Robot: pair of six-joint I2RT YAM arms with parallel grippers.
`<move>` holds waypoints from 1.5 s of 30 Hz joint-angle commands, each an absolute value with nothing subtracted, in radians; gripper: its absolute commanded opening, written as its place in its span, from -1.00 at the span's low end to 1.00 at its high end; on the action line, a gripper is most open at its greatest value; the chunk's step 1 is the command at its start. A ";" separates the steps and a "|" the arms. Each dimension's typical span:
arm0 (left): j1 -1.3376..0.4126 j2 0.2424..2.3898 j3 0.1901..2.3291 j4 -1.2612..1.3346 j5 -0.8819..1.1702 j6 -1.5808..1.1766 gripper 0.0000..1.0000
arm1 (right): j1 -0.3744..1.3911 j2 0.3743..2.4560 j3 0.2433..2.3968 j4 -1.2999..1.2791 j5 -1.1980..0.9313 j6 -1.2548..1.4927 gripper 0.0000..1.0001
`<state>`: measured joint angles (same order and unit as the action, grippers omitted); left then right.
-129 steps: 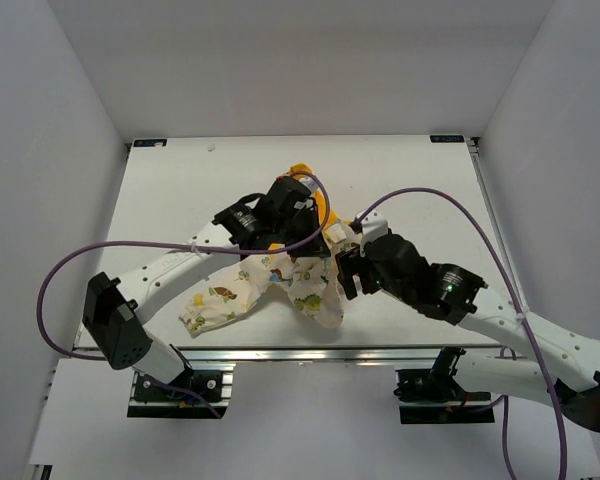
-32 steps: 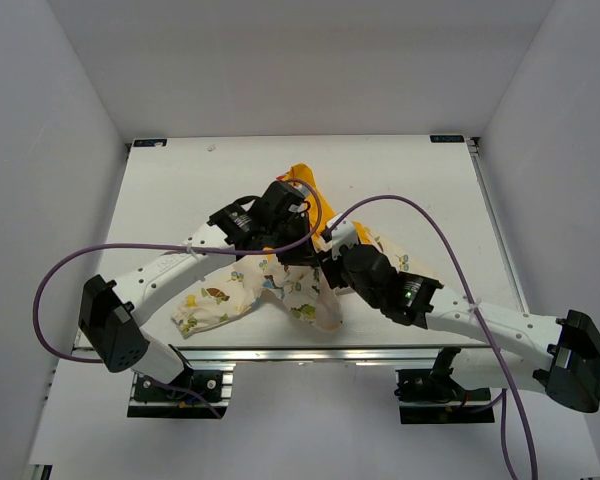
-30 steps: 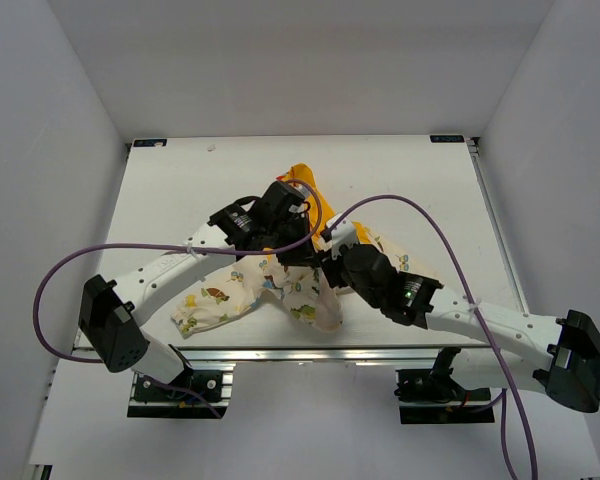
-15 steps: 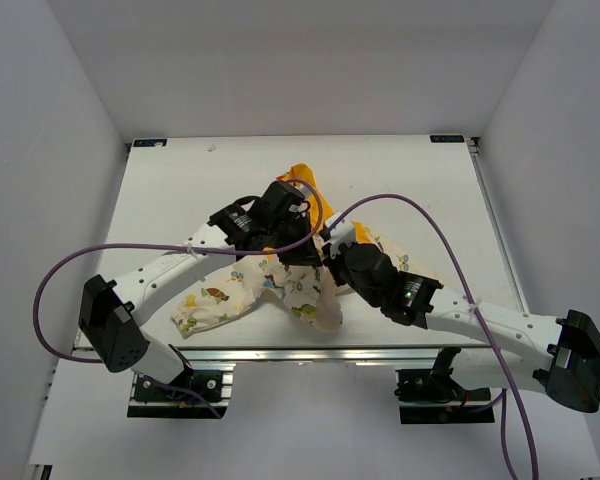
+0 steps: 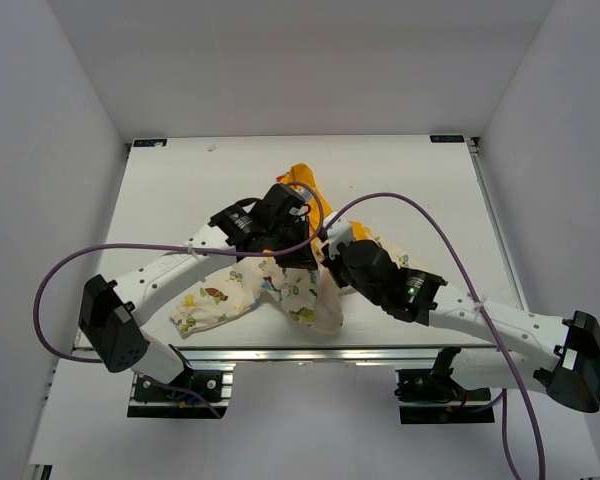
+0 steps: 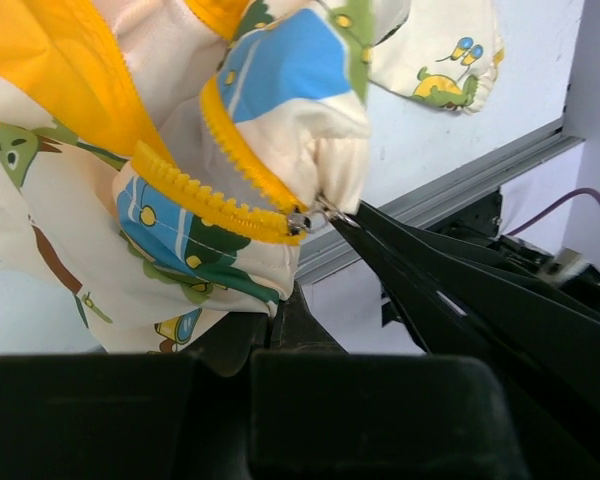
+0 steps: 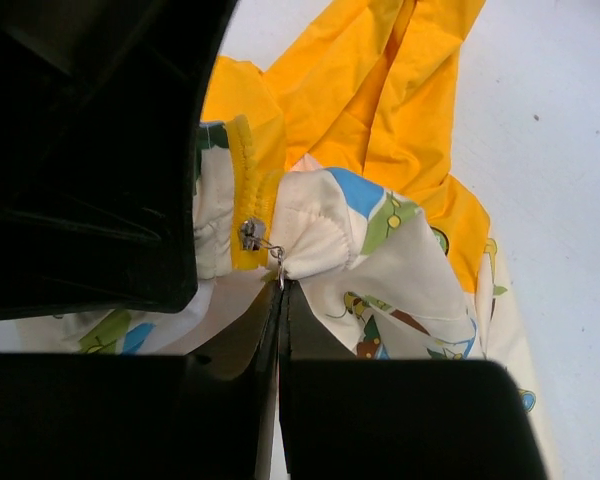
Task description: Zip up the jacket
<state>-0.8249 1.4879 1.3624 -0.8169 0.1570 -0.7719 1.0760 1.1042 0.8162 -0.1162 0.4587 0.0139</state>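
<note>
The jacket (image 5: 230, 295) lies bunched at the table's middle, cream with cartoon prints, its yellow hood (image 5: 302, 181) toward the back. In the left wrist view the yellow zipper (image 6: 205, 195) ends at a metal slider (image 6: 298, 222). My left gripper (image 6: 278, 298) is shut on the jacket's bottom hem just below the slider. My right gripper (image 7: 282, 292) is shut on the slider's thin pull tab (image 7: 279, 270), with the slider (image 7: 250, 235) just beyond its tips. In the top view both grippers meet over the jacket's front, the left (image 5: 300, 260) beside the right (image 5: 326, 258).
The white table (image 5: 170, 190) has walls on three sides and a metal rail (image 5: 280, 352) along its near edge. Purple cables (image 5: 420, 215) loop above both arms. One sleeve (image 5: 205, 305) trails toward the front left.
My right gripper has gone from open to shut on the zipper pull and moved slightly toward the back left. The left gripper stays shut on the hem and has moved slightly.
</note>
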 commanded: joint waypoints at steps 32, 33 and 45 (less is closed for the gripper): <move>-0.838 1.390 1.253 -0.838 0.204 -0.635 -1.00 | 1.080 1.287 1.204 -0.539 0.331 -0.084 -1.00; -0.838 1.391 1.256 -0.845 0.204 -0.637 -1.00 | 1.080 1.279 1.204 -0.510 0.339 -0.083 -1.00; -0.841 1.371 1.255 -0.828 0.219 -0.626 -1.00 | 1.080 1.262 1.184 -0.488 0.293 -0.034 -1.00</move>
<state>-0.8246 1.4055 1.2644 -0.7979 0.1959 -0.6613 1.0782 1.2667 1.1885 -0.5720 0.2806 -0.0399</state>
